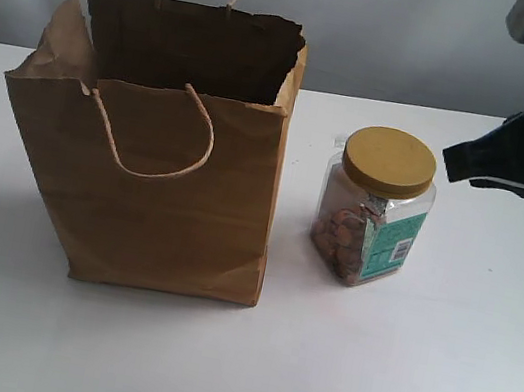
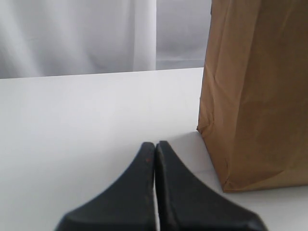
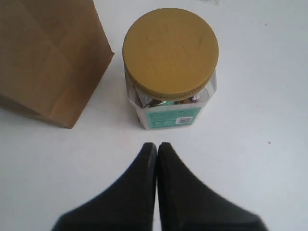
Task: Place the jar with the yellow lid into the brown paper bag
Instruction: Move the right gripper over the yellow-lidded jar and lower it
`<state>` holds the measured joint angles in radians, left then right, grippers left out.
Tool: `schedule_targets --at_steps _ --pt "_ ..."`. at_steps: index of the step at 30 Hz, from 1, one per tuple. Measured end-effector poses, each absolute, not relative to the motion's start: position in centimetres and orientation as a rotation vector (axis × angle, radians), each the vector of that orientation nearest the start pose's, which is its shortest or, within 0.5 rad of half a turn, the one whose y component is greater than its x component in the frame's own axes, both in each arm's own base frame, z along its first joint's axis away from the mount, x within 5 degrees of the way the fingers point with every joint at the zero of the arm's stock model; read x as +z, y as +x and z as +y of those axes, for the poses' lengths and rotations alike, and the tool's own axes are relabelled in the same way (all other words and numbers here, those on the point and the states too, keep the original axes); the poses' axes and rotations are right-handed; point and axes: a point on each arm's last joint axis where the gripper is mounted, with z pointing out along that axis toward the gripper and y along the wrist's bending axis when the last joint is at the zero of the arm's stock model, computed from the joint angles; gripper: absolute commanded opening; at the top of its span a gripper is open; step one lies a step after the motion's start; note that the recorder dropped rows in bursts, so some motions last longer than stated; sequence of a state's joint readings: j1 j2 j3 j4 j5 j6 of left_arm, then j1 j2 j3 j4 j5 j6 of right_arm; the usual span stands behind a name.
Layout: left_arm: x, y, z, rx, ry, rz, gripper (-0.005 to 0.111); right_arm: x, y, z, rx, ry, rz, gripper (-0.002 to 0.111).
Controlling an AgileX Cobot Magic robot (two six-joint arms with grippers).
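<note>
Right claw [image 3: 156,144] clenched, empty; upright clear plastic yellow-lidded jar [image 3: 169,57] dead ahead of it. Left claw [image 2: 155,143], clenched too, sits beyond the brown paper bag [image 1: 176,196], so right's nearer.

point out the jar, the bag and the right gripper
yellow-lidded jar [image 1: 389,163], exterior view, lid top
brown paper bag [image 1: 174,231], exterior view, front panel
right gripper [image 3: 157,146], right wrist view, between its fingertips

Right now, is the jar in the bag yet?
Not yet. Nothing is done: the yellow-lidded jar stands on the table beside the brown paper bag. The right gripper hovers near the jar, shut and empty. To do: grab, lift, drop it in.
</note>
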<state>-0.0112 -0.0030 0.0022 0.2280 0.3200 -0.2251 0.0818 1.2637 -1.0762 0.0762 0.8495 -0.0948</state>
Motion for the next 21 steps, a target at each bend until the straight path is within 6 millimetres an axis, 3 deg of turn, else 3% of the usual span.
schedule_targets --at_steps 3,6,12,17,21 --pt "18.4 5.4 0.6 0.05 -0.048 1.794 0.001 32.4 26.7 2.7 0.085 -0.183 2.523 0.0" --pt "18.4 5.4 0.6 0.05 -0.048 1.794 0.001 33.5 28.7 2.9 0.087 -0.189 2.541 0.0" --pt "18.4 5.4 0.6 0.05 -0.048 1.794 0.001 35.0 34.4 3.4 0.094 -0.21 2.635 0.0" --pt "18.4 5.4 0.6 0.05 -0.048 1.794 0.001 34.1 37.9 3.7 0.098 -0.223 2.713 0.0" --pt "18.4 5.4 0.6 0.05 -0.048 1.794 0.001 32.9 39.0 3.8 0.09 -0.242 2.748 0.0"
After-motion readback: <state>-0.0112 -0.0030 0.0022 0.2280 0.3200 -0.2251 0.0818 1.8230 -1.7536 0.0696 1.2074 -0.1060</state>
